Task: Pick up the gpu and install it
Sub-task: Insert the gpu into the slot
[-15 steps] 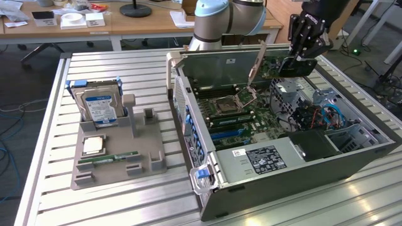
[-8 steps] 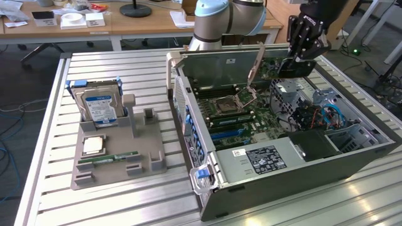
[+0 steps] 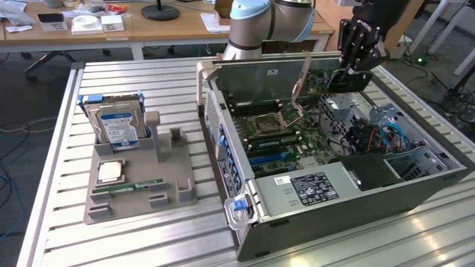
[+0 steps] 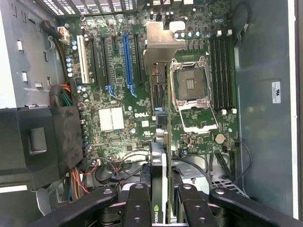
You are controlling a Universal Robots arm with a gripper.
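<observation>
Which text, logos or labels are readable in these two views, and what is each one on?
"DELL": white print on the motherboard.
Too small to read: the logo mark on the gpu, which is held in the gripper.
Too small to read: the white sticker on the case wall.
Too small to read: the power supply label.
Too small to read: the hard drive label.

exterior view: bright, even daylight with soft shadows only. strong glare streaks on the metal table (image 3: pixel 415 239) toward the exterior view's right. the inside of the open computer case (image 3: pixel 334 222) is dimmer. wrist view: motherboard (image 4: pixel 123 118) evenly lit, small white glints on its parts, grey case wall washed pale. gripper (image 4: pixel 160 191) and the gpu (image 4: pixel 159 165) it clamps read dark, in shade.
</observation>
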